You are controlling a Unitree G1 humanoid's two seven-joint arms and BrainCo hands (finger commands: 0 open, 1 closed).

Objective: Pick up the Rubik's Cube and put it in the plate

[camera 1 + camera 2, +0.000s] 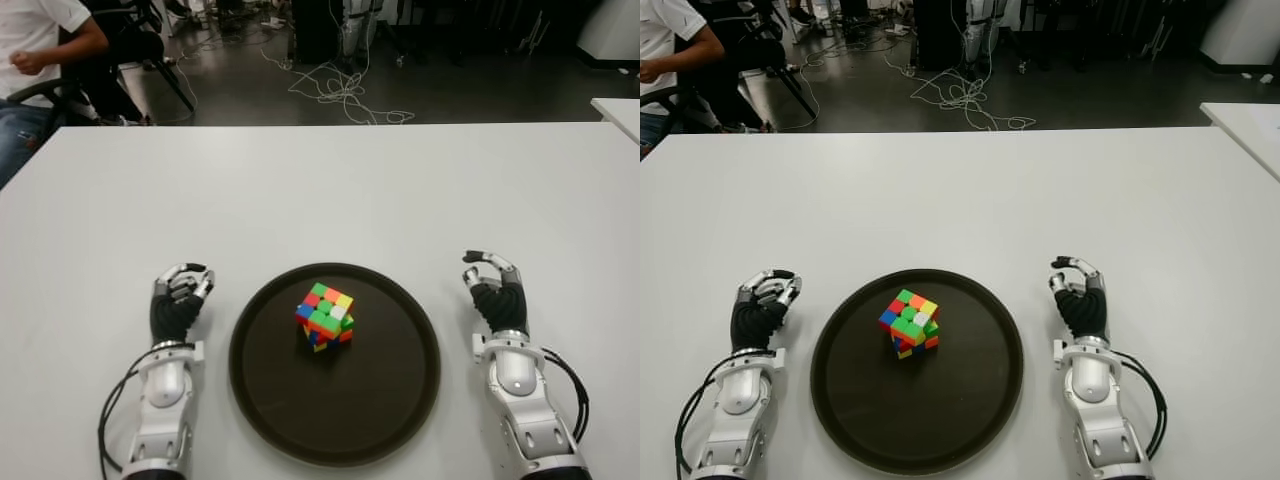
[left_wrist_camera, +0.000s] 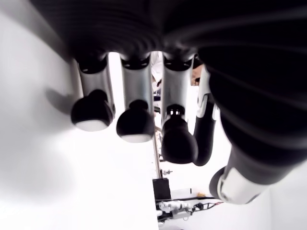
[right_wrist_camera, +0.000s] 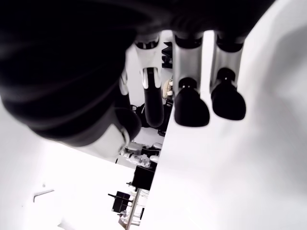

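Note:
The Rubik's Cube, with mixed bright faces, sits slightly tilted inside the dark round plate, a little back of its middle. My left hand shows on the white table just left of the plate, and my right hand shows just right of it. Neither hand touches the cube or the plate. In the left wrist view the fingers hang loosely bent with nothing under them. The right wrist view shows the same relaxed fingers over bare table.
Beyond the table's far edge a person sits on a chair at the far left. Cables lie on the dark floor behind. The corner of another white table shows at the far right.

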